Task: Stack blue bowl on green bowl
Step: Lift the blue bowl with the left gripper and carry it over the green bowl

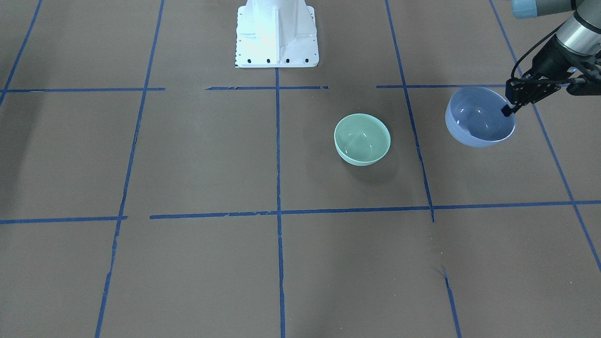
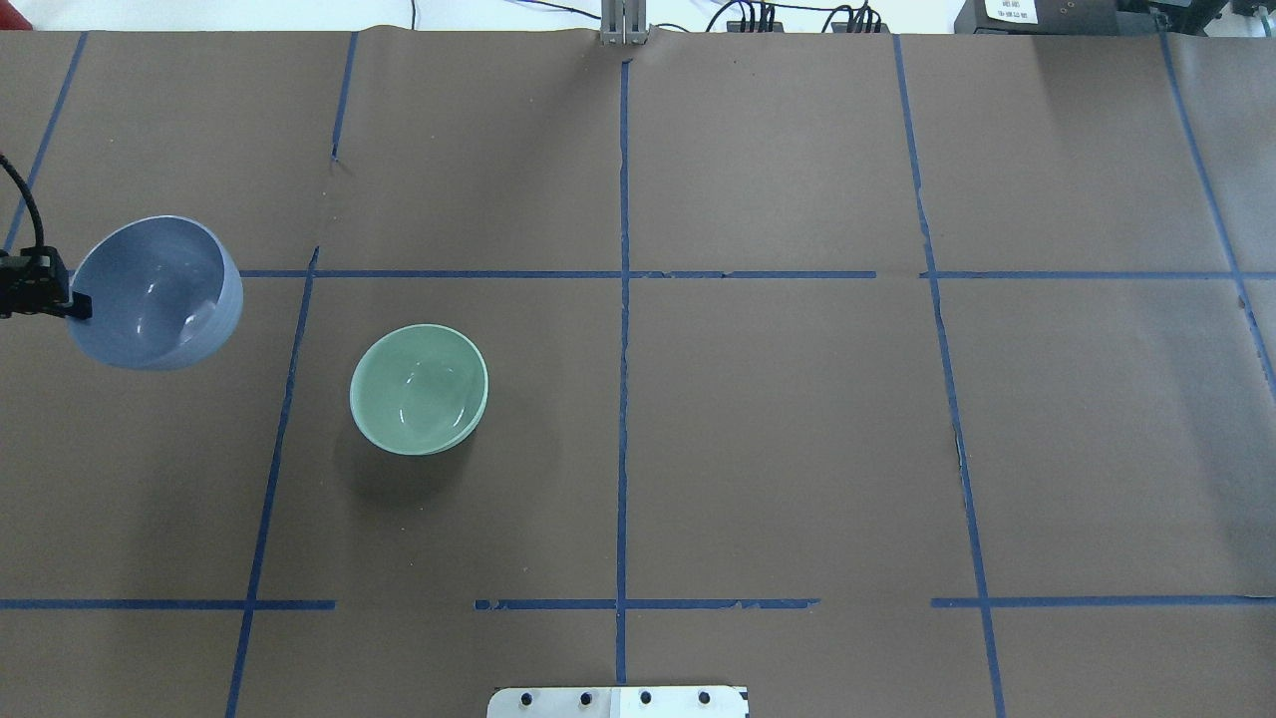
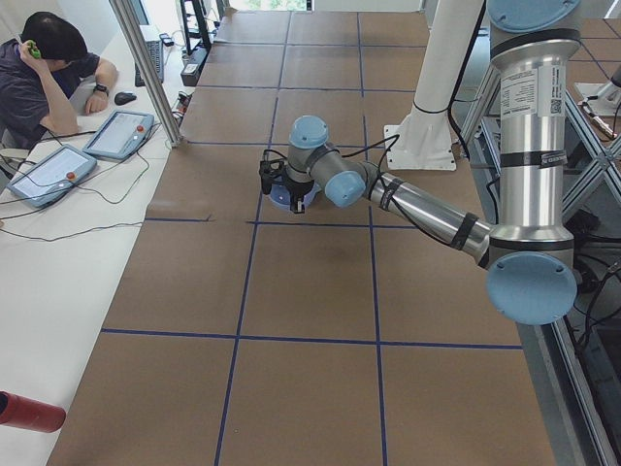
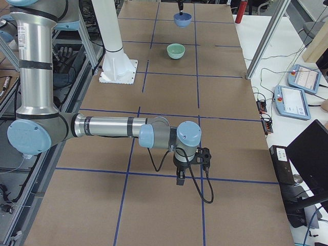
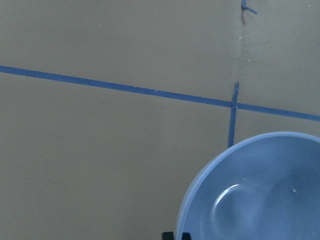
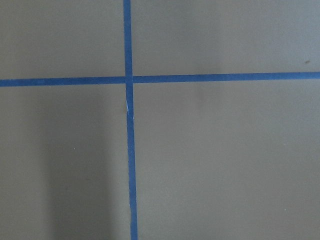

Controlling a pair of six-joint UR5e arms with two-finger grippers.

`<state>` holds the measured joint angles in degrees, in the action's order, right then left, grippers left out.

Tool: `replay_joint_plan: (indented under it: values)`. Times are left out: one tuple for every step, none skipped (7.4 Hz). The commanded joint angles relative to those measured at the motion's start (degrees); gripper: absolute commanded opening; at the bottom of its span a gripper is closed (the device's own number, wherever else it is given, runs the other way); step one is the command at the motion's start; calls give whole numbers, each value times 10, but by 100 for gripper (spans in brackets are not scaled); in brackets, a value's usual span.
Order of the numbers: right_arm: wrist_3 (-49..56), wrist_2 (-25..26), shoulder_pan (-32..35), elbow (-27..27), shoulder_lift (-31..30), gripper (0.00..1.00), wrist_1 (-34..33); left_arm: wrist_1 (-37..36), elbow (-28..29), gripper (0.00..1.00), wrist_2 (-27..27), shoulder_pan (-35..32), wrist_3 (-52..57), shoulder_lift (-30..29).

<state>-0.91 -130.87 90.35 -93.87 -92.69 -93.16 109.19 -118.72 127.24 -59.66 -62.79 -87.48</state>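
The blue bowl hangs tilted in my left gripper, which is shut on its rim and holds it off the table. In the overhead view the blue bowl is at the far left, with the left gripper on its left rim. The green bowl stands upright and empty on the table, apart from the blue bowl; in the overhead view it lies to the blue bowl's right and nearer to me. The left wrist view shows the blue bowl at the lower right. My right gripper shows only in the exterior right view, low over the table; I cannot tell whether it is open or shut.
The table is covered in brown paper with a grid of blue tape. The robot's white base plate stands at the table's edge. A person sits beside teach pendants on the side bench.
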Motion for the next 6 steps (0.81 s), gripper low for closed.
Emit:
replay_joint_plan:
  values:
    - [-1,0,1,0,0,100,0,-10,2,0,-46,73,-107,-51]
    - [-1,0,0,0,0,100,0,-67,2,0,-56,100,-139,-97]
    - [-1,0,1,0,0,100,0,-118,7,0,-80,134,-172,-147]
    - [0,0,0,0,0,100,0,-119,29,0,-98,156,-201,-169]
    - [0,0,1,0,0,100,0,-118,49,0,-116,169,-212,-177]
    - [0,0,0,0,0,100,0,-115,51,0,-119,184,-226,-177]
